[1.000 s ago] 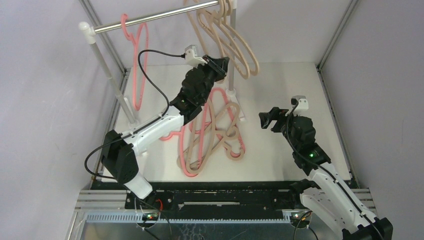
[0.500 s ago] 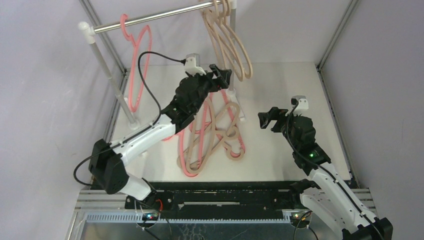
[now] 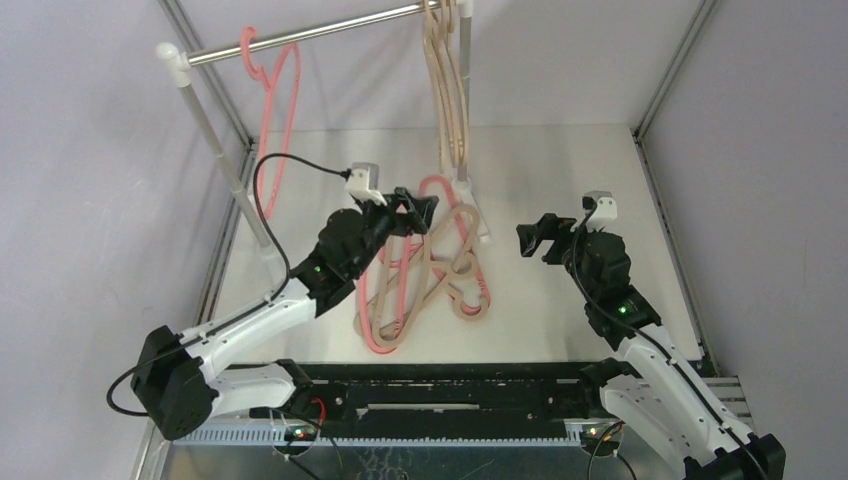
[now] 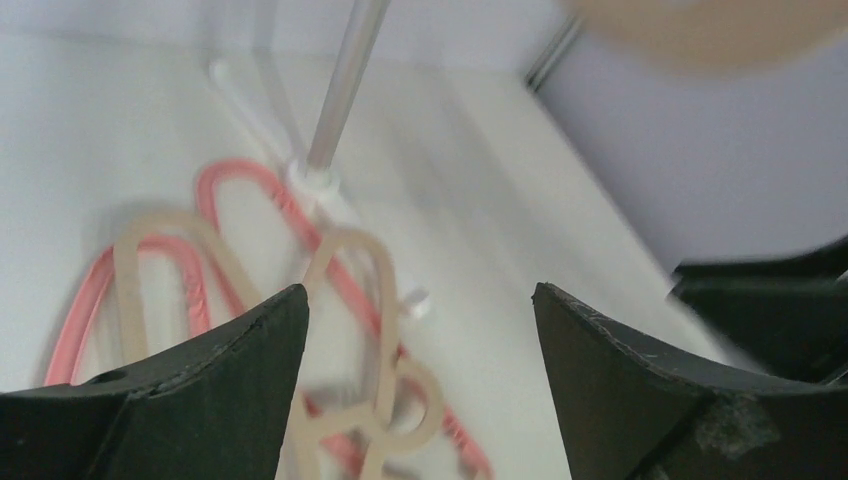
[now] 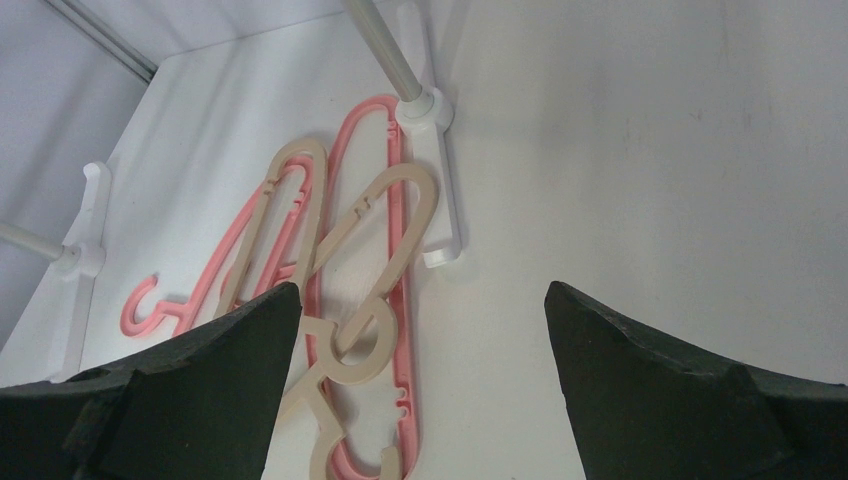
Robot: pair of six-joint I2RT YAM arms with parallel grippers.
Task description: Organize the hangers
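Two groups of hangers hang on the silver rail [image 3: 330,28]: a pink hanger [image 3: 247,42] near its left end and a tight bunch of beige hangers [image 3: 447,110] at its right end. A tangled pile of pink and beige hangers [image 3: 430,262] lies on the table below; the wrist views show it too [image 4: 360,290] [image 5: 390,210]. My left gripper [image 3: 410,210] [image 4: 420,295] hovers open over the pile's top, holding nothing. To the right of the pile, my right gripper [image 3: 535,240] [image 5: 422,290] is open and empty, facing it.
The rail stands on two white-footed posts, one left [image 3: 215,150] and one right, whose foot [image 3: 468,190] [image 5: 425,110] touches the pile's far end. Grey walls and metal frame bars enclose the white table [image 3: 570,170]. A black cable loops from the left wrist.
My left gripper opened, letting go of a beige hanger at the rail, then drew back and down towards the pile. The beige bunch swung in to hang straight. The right arm stayed put.
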